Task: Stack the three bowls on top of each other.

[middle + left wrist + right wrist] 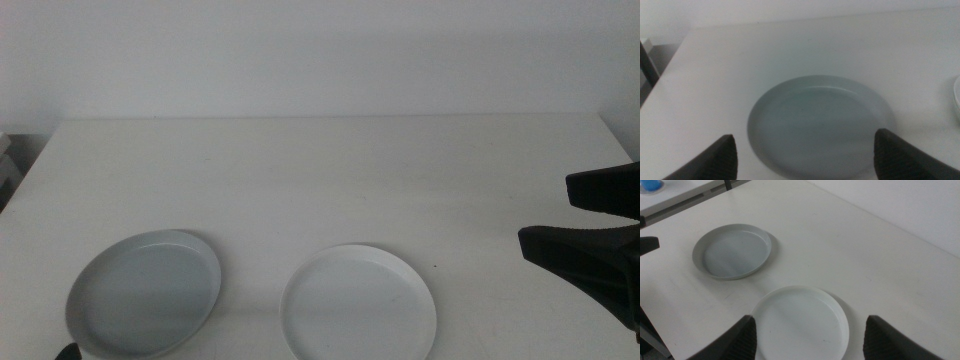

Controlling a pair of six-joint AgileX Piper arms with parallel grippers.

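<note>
The pale grey-blue bowl [145, 292] sits at the table's front left. It fills the left wrist view [817, 125] and shows in the right wrist view [732, 251]. The white bowl [358, 302] sits to its right near the front edge, apart from it, and also shows in the right wrist view [801, 324]. No mint green bowl shows. My left gripper [805, 135] is open and empty, jaws wide, just in front of the grey-blue bowl. My right gripper [545, 212] is open and empty, to the right of the white bowl and above the table [810, 322].
The white table [330, 170] runs back to a pale wall. A second table with a blue object [650, 185] stands beyond the left side. The white bowl's rim [957, 97] shows at the edge of the left wrist view.
</note>
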